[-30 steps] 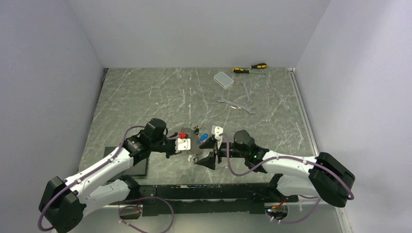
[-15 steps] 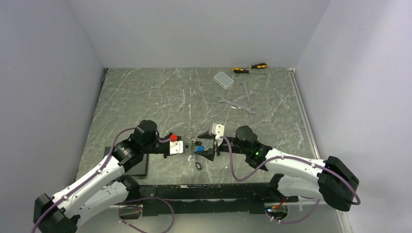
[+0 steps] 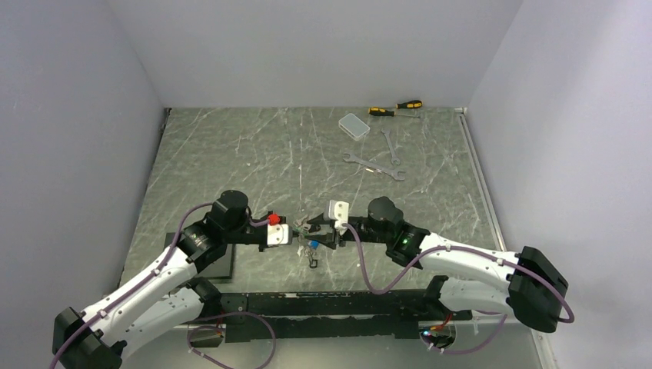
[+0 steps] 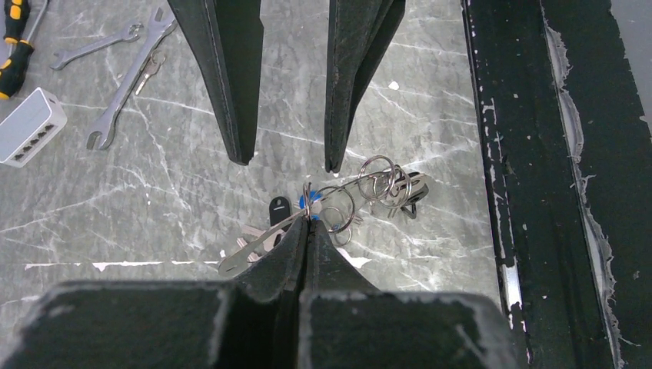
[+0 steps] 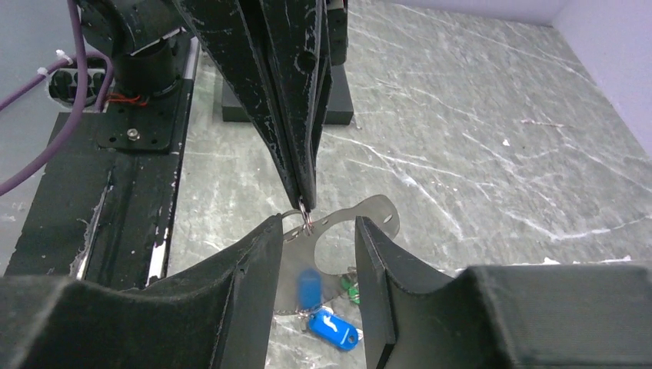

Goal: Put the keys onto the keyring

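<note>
The left gripper (image 4: 307, 227) pinches the keyring (image 4: 338, 207) tight. A flat metal plate hangs in front of the half-open right gripper (image 5: 317, 234), near the table's (image 3: 231, 154) front edge.

Two wrenches (image 3: 374, 166), two screwdrivers (image 3: 396, 108), one white box (image 3: 354, 125).

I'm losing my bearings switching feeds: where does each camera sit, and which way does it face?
Top external: above and behind the arms, looking down at the table; both arms show, left pincer and right pincer meeting.
Left wrist: on the left arm, looking past its shut tips at the right pincer's open fingers and the wrenches.
Right wrist: on the right arm, looking between its own fingers at the left pincer.
Shared: both wrist views show the keys and pinched keyring.
</note>
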`<action>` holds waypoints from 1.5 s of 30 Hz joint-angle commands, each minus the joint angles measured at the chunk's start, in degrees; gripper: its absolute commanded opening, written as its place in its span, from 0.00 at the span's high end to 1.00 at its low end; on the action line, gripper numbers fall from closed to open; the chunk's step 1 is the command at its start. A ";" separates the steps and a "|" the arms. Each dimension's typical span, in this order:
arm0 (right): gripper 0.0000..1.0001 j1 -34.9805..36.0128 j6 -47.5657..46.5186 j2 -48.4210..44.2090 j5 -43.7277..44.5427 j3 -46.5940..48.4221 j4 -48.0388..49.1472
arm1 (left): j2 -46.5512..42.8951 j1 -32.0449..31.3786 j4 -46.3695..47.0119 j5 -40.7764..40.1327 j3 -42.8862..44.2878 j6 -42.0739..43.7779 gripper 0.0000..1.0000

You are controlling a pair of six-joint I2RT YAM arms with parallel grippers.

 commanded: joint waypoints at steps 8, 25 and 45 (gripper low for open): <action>0.66 2.07 -3.70 2.27 2.06 4.30 -0.11 | -0.15 -0.24 1.53 3.41 3.16 -0.90 1.00; 0.84 3.07 -6.35 4.79 2.54 6.65 -4.66 | -0.69 -0.23 1.01 3.21 3.15 -0.72 1.00; 1.00 3.29 -12.97 1.17 2.78 7.32 -10.20 | -3.80 -0.24 2.16 3.13 2.15 -1.57 0.37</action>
